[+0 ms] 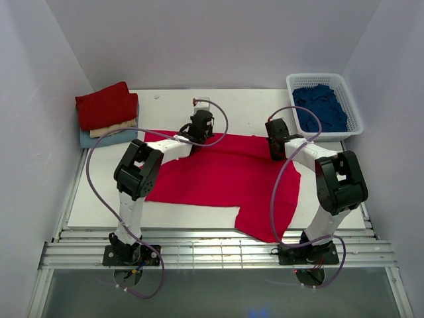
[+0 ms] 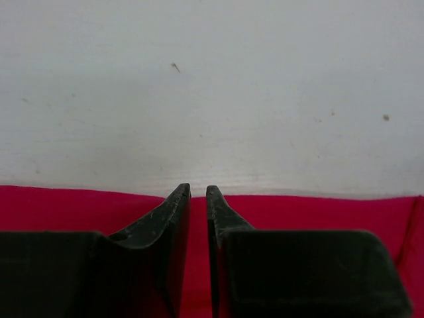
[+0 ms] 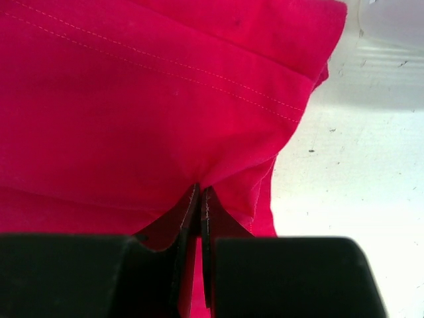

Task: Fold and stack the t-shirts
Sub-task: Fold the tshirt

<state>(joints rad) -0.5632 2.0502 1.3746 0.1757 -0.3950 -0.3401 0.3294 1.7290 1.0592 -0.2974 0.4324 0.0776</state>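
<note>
— While both arms reach over it, where does the crimson t-shirt (image 1: 218, 175) lie?
— Spread flat, left of the basket (image 1: 317, 77) and nearer the arms.
— And the grippers?
— Right gripper (image 3: 201, 192), nearest the basket, pinches a fold of that cloth. Left gripper (image 2: 197, 192), farther from the basket, shows a narrow slit over the shirt's far hem, gripping nothing.

White desk (image 1: 172, 99), three items lying on it.
Centre: crimson t-shirt (image 1: 225, 175) spread out, overhanging near edge; far-left corner: folded shirt stack (image 1: 108, 112); far-right corner: white basket (image 1: 317, 76).
</note>
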